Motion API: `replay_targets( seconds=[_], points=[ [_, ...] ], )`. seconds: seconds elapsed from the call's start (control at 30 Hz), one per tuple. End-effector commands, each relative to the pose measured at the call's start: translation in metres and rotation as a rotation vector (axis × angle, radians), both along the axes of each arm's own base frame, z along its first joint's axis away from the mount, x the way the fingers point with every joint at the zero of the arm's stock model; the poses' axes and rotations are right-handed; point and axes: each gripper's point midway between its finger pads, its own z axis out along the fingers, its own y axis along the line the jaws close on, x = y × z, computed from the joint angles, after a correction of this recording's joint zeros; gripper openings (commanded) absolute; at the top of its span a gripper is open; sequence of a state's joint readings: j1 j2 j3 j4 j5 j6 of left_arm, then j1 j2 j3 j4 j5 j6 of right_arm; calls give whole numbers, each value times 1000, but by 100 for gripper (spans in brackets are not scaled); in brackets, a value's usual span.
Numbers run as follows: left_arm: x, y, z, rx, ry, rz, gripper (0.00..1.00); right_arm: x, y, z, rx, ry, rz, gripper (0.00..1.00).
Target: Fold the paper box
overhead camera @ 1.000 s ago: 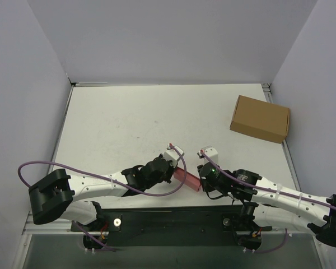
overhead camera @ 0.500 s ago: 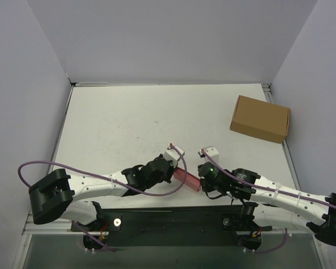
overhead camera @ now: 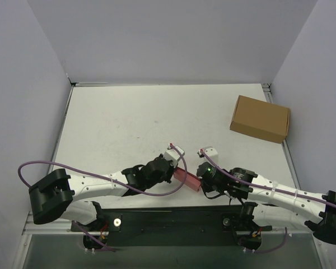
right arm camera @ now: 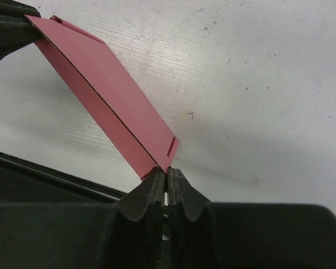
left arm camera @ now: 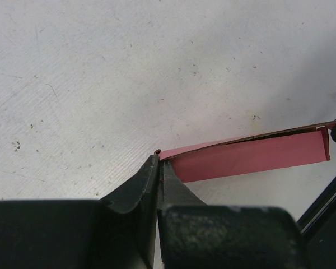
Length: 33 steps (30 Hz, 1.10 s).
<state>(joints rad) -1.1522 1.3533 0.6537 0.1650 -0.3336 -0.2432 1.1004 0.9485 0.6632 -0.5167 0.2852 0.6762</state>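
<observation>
The paper box [overhead camera: 187, 177] is a small pink-red folded card held just above the table near its front edge, stretched between both grippers. My left gripper [overhead camera: 175, 170] is shut on its left end. In the left wrist view the jaws [left arm camera: 158, 159] pinch the card's corner and the paper box [left arm camera: 252, 157] runs off to the right. My right gripper [overhead camera: 200, 180] is shut on the other end. In the right wrist view its tips [right arm camera: 167, 172] clamp the near corner of the paper box [right arm camera: 109, 109], beside a small slot. The left gripper's finger [right arm camera: 5, 25] shows at the far corner.
A larger brown cardboard box [overhead camera: 260, 119] lies at the table's right edge. White walls close in the table on the left, back and right. A black rail [overhead camera: 173, 216] runs along the near edge below the grippers.
My right gripper's jaws have closed onto the card's right end, and the right arm has hardly moved. The left arm and the card have stayed put.
</observation>
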Motion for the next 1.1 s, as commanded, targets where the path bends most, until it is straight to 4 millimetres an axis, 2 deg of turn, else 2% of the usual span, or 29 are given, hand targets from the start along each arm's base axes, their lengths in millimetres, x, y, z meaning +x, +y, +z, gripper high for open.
replay_targets(
  seconds=[0.0,0.27,0.63,1.07],
  points=[
    [-30,46,-66,264,150,-15,0,5,-6,9,-16,-13,-74,2],
    [-33,44,-65,229,161,31,0,18,-2,18,38,-42,-250,0],
    [-47,41,-66,152,197,51,0,37,5,26,33,-96,-356,0],
    [-46,35,-58,113,176,44,0,43,3,16,76,-132,-471,0]
  ],
)
